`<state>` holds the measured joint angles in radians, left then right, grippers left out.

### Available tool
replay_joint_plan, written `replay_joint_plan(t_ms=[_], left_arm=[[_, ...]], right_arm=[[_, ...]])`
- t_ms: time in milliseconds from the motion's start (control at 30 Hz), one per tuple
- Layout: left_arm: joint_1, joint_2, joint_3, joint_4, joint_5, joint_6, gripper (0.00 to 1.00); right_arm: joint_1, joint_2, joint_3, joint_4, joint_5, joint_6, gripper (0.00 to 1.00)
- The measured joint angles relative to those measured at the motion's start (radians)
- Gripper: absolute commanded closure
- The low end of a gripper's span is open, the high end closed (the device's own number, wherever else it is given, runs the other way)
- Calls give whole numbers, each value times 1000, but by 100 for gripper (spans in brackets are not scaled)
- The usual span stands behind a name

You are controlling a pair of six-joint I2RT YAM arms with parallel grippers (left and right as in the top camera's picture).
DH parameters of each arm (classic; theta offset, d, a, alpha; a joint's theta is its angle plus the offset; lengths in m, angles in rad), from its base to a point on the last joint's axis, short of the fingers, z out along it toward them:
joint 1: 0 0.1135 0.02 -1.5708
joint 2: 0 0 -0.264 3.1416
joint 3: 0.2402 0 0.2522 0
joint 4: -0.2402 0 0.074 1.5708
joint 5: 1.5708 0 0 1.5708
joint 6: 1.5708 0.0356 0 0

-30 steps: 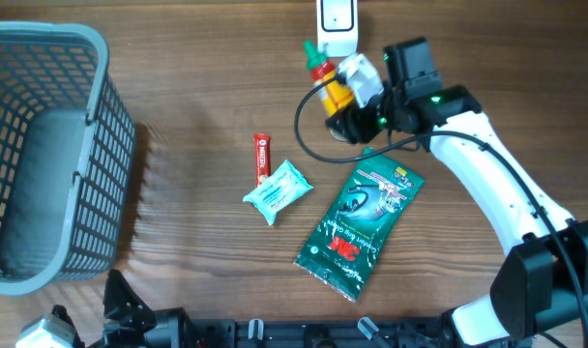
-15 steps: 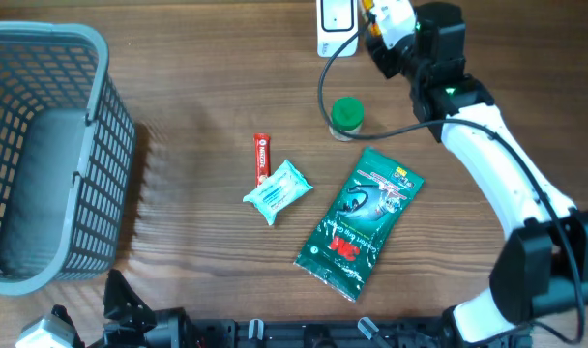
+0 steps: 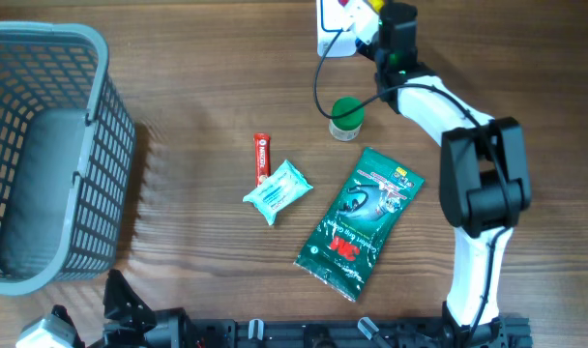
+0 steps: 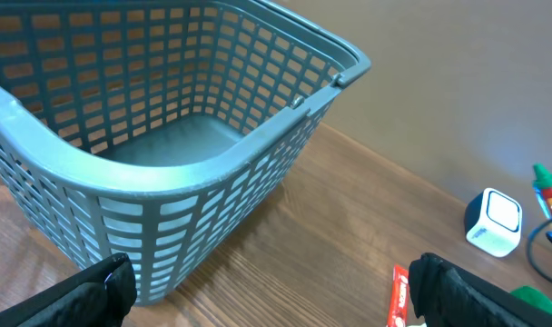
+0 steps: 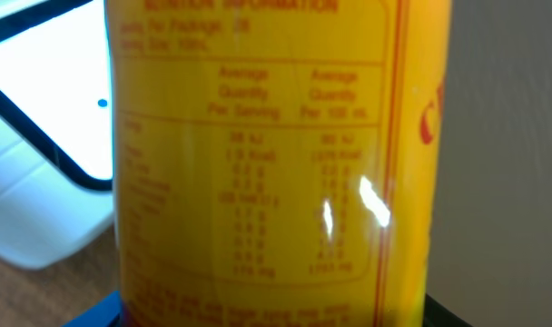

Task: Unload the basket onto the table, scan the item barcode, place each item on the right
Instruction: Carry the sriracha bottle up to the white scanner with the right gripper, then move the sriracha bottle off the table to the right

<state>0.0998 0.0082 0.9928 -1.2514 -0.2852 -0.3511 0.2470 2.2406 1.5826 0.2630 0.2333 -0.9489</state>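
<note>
The item is a yellow bottle point(image 3: 364, 6) with a printed label, and my right gripper point(image 3: 379, 17) is shut on it at the table's far edge. It hangs right beside the white scanner point(image 3: 331, 29). In the right wrist view the bottle point(image 5: 276, 163) fills the frame, its nutrition table faces the camera and the scanner point(image 5: 40, 173) shows at the left. No barcode is visible. The left wrist view catches the scanner point(image 4: 494, 221) and the bottle's green tip point(image 4: 550, 186) far right. My left gripper point(image 4: 276, 300) stands open and empty, high over the wood near the basket.
A grey mesh basket point(image 3: 86, 222) fills the left side. A green-lidded jar point(image 3: 346, 116) stands below the scanner. A red stick pack point(image 3: 261, 157), a pale blue wipes pack point(image 3: 278, 191) and a green pouch point(image 3: 360, 220) lie mid-table. A black cable point(image 3: 318, 82) loops from my right gripper.
The right arm has carried the bottle from above the green-lidded jar to the far edge beside the scanner, and the jar now shows in full. The left arm has not moved.
</note>
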Motion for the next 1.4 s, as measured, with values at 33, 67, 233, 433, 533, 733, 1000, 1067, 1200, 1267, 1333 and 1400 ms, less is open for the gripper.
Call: replay_joint_plan(t_ms=[33, 67, 233, 433, 533, 733, 1000, 1067, 1200, 1267, 1333, 1400], left_arm=[[0, 0, 0, 0, 0, 0, 0], [0, 0, 0, 0, 0, 0, 0], [0, 0, 0, 0, 0, 0, 0], [0, 0, 0, 0, 0, 0, 0], [0, 0, 0, 0, 0, 0, 0], [0, 0, 0, 1, 0, 0, 0], [0, 0, 0, 1, 0, 0, 0], [0, 0, 0, 1, 0, 0, 0], [0, 0, 0, 0, 0, 0, 0], [0, 0, 0, 1, 0, 0, 0], [0, 0, 0, 1, 0, 0, 0], [0, 0, 0, 1, 0, 0, 0]], right_arm=[[6, 21, 23, 12, 7, -23, 63], [9, 33, 32, 24, 11, -39, 62], [17, 72, 42, 99, 29, -98, 62], [17, 118, 45, 125, 55, -155, 60], [17, 124, 45, 127, 76, -157, 60], [0, 120, 68, 92, 169, -126, 60], [-189, -55, 73, -264, 189, 135, 60], [-280, -100, 84, -347, 190, 216, 61], [-503, -119, 85, -506, 180, 348, 61], [-627, -118, 61, -560, 171, 401, 60], [-745, -117, 36, -589, 159, 449, 60], [-798, -117, 24, -612, 140, 481, 59]])
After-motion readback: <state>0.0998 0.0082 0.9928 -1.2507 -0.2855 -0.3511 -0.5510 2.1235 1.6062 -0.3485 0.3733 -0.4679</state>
